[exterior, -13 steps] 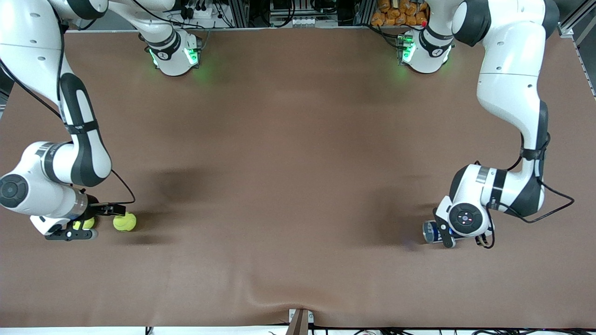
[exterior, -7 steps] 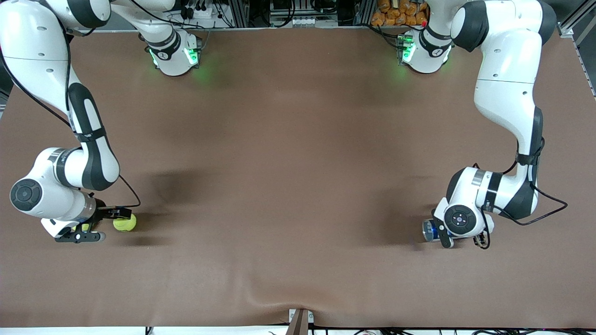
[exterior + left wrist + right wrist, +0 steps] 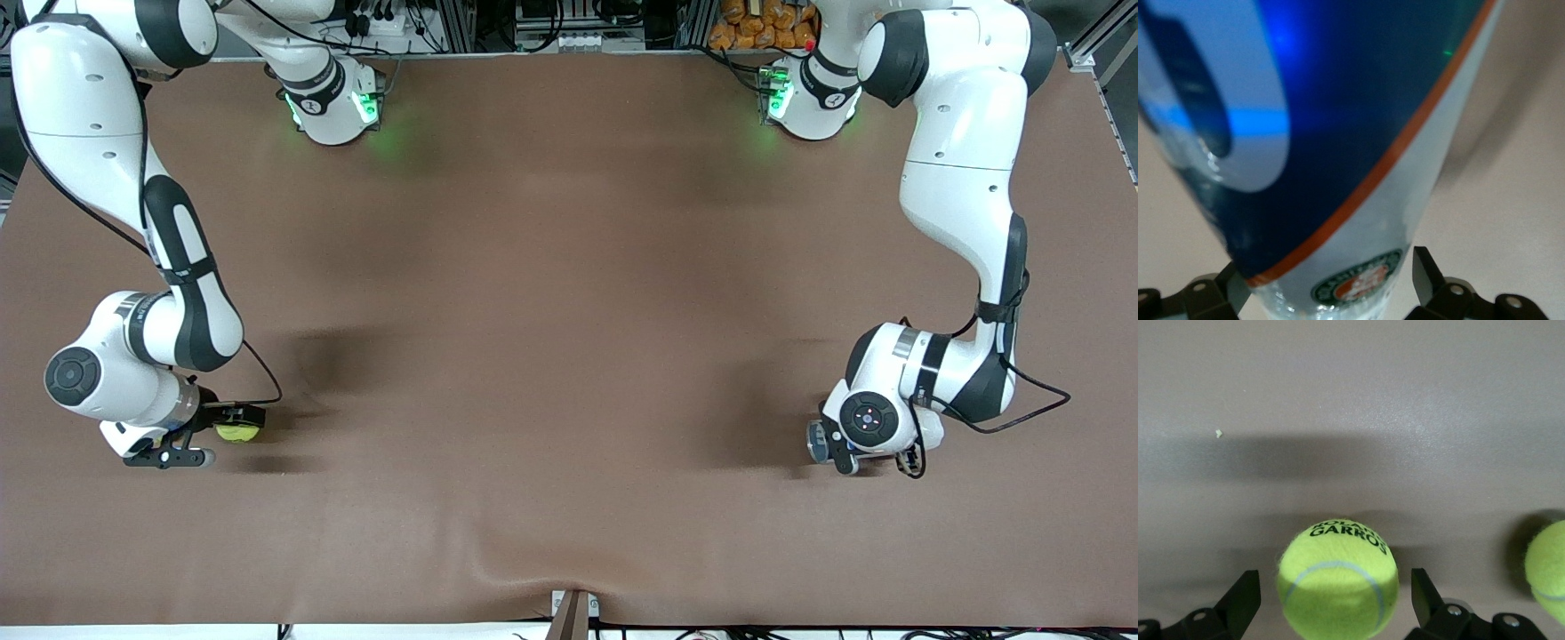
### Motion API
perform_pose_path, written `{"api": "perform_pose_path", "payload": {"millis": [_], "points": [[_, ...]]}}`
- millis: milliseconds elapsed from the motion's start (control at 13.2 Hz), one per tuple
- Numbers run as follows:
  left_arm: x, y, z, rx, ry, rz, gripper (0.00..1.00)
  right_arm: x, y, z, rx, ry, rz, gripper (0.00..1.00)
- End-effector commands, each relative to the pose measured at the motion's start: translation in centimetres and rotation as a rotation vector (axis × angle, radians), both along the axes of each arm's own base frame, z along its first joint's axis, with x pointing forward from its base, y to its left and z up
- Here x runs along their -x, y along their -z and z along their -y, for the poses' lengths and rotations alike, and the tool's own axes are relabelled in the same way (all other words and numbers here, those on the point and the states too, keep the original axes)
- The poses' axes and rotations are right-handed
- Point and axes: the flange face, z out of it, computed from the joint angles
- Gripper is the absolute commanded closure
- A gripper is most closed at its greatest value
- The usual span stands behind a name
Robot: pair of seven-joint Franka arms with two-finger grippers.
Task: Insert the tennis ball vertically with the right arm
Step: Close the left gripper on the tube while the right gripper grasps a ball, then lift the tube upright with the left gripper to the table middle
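Note:
A yellow-green tennis ball (image 3: 1338,577) lies on the brown table between the fingers of my right gripper (image 3: 1336,600), which is open and low over it. A gap shows on each side of the ball. A second ball (image 3: 1546,570) lies beside it. In the front view one ball (image 3: 237,433) peeks out from under the right hand's black parts, at the right arm's end of the table. A blue ball can (image 3: 816,442) with an orange stripe (image 3: 1338,147) lies on its side at the left arm's end. My left gripper (image 3: 1331,293) straddles it, open.
A brown cloth (image 3: 569,311) covers the table and has a wrinkle (image 3: 498,569) near the front edge. A small bracket (image 3: 573,613) sits at that edge. Both arm bases (image 3: 333,107) (image 3: 809,102) stand along the back edge, with orange packets (image 3: 765,22) past them.
The right hand slid toward the left arm's end and now covers part of the visible ball. The left hand came down a little, covering more of the can. Both grippers stayed open.

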Motion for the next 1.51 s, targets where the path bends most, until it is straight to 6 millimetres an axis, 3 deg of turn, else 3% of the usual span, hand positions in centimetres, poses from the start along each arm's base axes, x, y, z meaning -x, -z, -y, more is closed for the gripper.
{"api": "perform_pose_path", "payload": {"millis": [0, 227, 302, 453, 604, 755, 831, 982, 1435], "points": [[-0.4, -0.1, 0.5, -0.014, 0.03, 0.011, 0.16, 0.0, 0.2, 0.1, -0.012, 0.015, 0.01, 0.0], [-0.5, -0.3, 0.8, -0.014, 0.034, 0.015, 0.21, 0.0, 0.2, 0.1, -0.012, 0.015, 0.01, 0.0], [-0.5, -0.6, 0.8, -0.013, 0.034, 0.02, 0.21, 0.0, 0.2, 0.1, -0.012, 0.015, 0.01, 0.08], [-0.6, -1.1, 1.1, -0.01, 0.038, 0.026, 0.21, 0.0, 0.2, 0.1, -0.012, 0.015, 0.01, 0.55], [-0.7, -1.3, 1.5, -0.002, 0.067, 0.011, 0.26, 0.0, 0.1, 0.1, -0.012, 0.021, 0.01, 0.82], [-0.8, -1.8, 1.7, 0.005, 0.076, 0.011, 0.26, 0.0, -0.2, 0.4, -0.012, 0.027, 0.007, 0.99], [-1.0, -2.7, 2.0, 0.015, 0.076, 0.023, 0.26, -0.2, -0.8, 0.5, -0.013, 0.026, 0.016, 1.0], [-0.9, -4.5, 4.6, 0.068, 0.093, 0.04, 0.27, -0.6, -3.0, 0.6, -0.017, 0.023, 0.009, 1.0], [-0.6, -7.8, 9.0, 0.345, -0.026, 0.05, 0.26, -1.4, -15.7, 0.8, -0.031, 0.016, -0.019, 1.0]]}}
